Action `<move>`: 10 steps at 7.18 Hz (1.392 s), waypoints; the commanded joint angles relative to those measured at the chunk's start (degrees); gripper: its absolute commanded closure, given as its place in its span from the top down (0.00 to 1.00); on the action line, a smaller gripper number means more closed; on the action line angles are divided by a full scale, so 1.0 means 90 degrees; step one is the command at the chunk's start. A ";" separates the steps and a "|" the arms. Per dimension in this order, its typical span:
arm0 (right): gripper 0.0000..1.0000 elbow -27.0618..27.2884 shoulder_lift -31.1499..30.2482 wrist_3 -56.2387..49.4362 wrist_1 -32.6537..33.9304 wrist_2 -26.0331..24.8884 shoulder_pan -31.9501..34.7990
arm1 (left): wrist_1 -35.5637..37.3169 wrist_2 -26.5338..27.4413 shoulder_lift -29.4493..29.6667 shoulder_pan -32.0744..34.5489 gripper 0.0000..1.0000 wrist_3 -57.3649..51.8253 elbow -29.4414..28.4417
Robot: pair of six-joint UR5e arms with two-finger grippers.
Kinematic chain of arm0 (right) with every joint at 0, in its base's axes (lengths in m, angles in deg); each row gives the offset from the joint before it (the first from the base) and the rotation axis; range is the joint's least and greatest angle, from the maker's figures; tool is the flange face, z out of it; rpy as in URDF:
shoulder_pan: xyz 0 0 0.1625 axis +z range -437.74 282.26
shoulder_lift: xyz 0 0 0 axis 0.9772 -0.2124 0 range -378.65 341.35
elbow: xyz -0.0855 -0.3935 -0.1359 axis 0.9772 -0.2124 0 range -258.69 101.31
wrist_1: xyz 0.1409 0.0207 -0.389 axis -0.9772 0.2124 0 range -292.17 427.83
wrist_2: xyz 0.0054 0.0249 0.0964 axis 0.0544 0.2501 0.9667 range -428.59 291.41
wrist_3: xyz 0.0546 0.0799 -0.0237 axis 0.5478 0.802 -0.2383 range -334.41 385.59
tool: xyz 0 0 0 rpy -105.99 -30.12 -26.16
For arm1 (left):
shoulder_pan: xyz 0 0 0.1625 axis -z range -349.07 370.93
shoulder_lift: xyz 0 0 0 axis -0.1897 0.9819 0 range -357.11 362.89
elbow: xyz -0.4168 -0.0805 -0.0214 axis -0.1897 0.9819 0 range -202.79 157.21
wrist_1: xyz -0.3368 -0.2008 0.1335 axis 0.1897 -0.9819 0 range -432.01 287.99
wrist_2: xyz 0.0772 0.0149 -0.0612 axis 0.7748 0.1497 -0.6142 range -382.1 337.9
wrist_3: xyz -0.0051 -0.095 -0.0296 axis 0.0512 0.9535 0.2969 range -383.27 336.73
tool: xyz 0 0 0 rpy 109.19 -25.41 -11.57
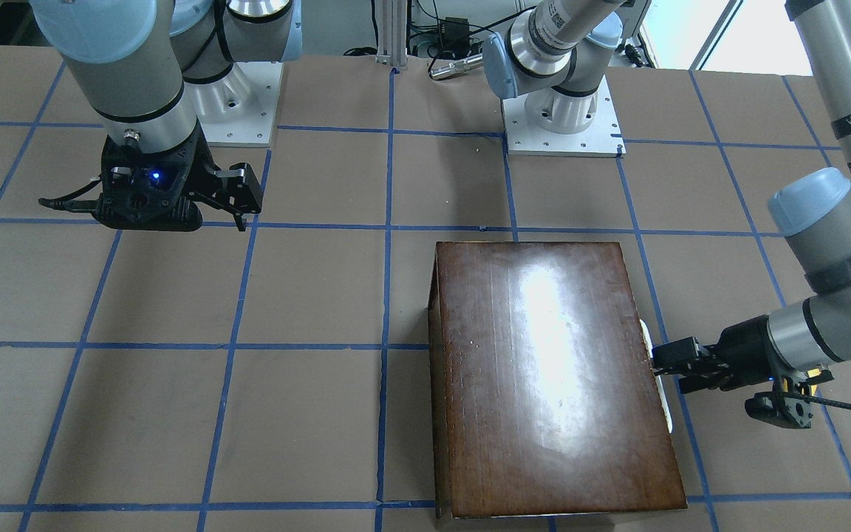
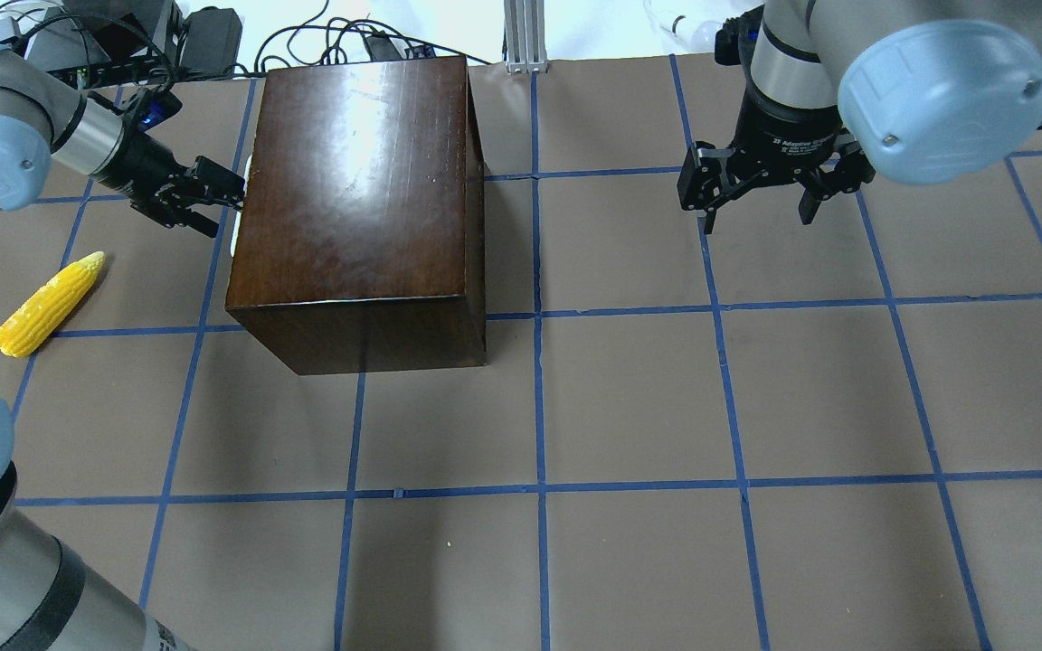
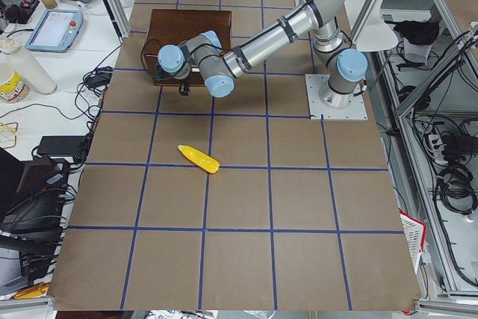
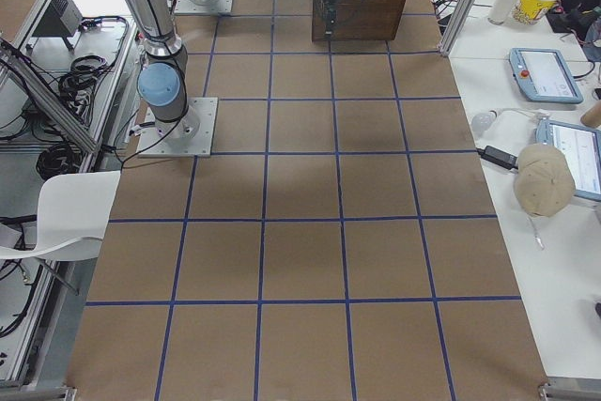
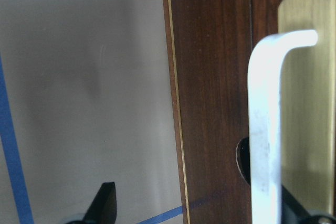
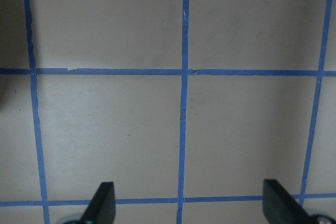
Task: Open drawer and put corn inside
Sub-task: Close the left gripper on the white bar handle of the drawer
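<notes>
Drawer (image 5: 220, 77) is not yet pulled out, its handle (image 5: 262, 129) is straddled by the left tool (image 2: 224, 203) spread wide, corn (image 2: 49, 303) is laid on the bench (image 2: 629, 398) near the box (image 2: 358, 181), right tool (image 2: 756, 217) is held wide, unused.

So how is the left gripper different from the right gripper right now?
The left gripper points down at a tilt at the side of the box, while the right gripper points straight down. The left gripper has the white handle between its jaws; the right gripper has only bare table beneath it, well away from the box. What they share: both have their jaws open, and neither is closed on anything.
</notes>
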 commanded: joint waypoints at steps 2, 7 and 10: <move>1.00 0.0000 0.0000 0.0000 -0.0005 -0.0001 0.0000 | 0.0000 0.0015 -0.0004 -0.0040 1.00 -0.0255 -0.0014; 1.00 0.0000 0.0000 0.0000 -0.0005 -0.0001 0.0000 | -0.0010 0.0112 -0.0013 -0.0079 1.00 -0.0354 -0.0053; 1.00 0.0000 0.0000 0.0000 -0.0005 -0.0001 0.0000 | -0.0010 0.0201 -0.0013 -0.0089 1.00 -0.0520 -0.0073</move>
